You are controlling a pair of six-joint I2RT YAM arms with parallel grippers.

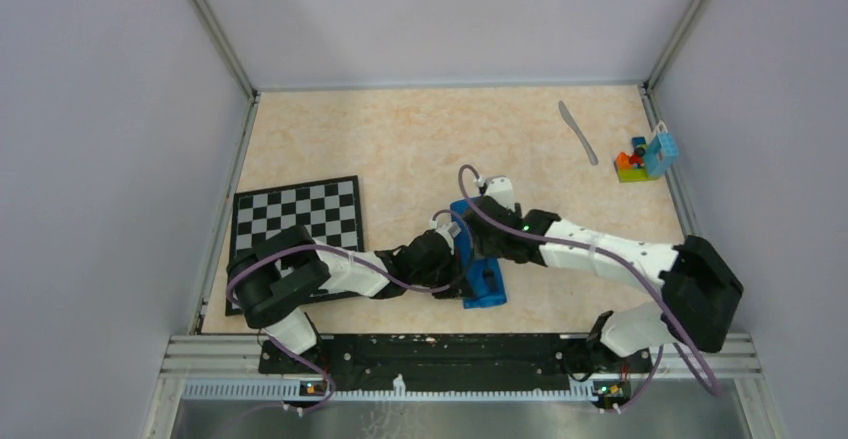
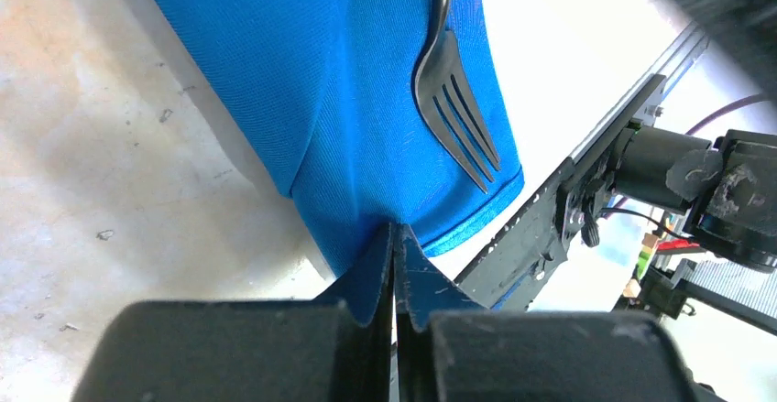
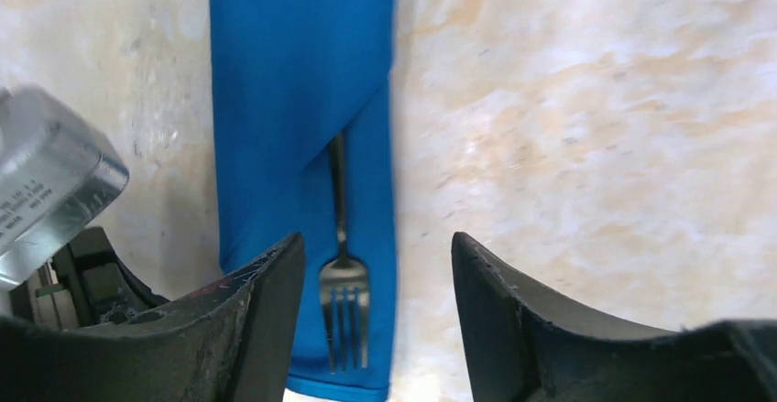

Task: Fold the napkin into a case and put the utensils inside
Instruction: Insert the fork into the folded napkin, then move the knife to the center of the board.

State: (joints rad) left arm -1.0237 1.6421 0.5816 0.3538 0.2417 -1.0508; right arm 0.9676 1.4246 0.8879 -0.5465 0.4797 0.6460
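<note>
So the shiny bright-blue satin-like napkin (image 3: 293, 72) is already folded up into a narrow oblong case (image 1: 488, 284). It's laid on the beige marble-look table (image 1: 400, 139) near the front edge, right between the two arms. A thin dark metal fork (image 3: 344, 283) is tucked into it. The handle is hidden under a diagonal flap, while the tines are left sticking out, resting flat on the cloth toward one end of the strip.

The left gripper (image 2: 395, 237) is clamped tight on the cloth, with an edge of the blue fabric by the tines end pinched between its black fingers. The right gripper (image 3: 376, 242) is held over the case with its jaws spread wide and nothing gripped. From its wrist view the fork's tines are seen in the gap.

The slim silver-grey flat-bladed knife (image 1: 578, 131) is lying well apart from the case, over at the far right of the table. It's near a little pile of colourful toy blocks (image 1: 640, 159). A black-and-white checkered chessboard (image 1: 298, 214) sits on the left, partly covered by the left arm.
</note>
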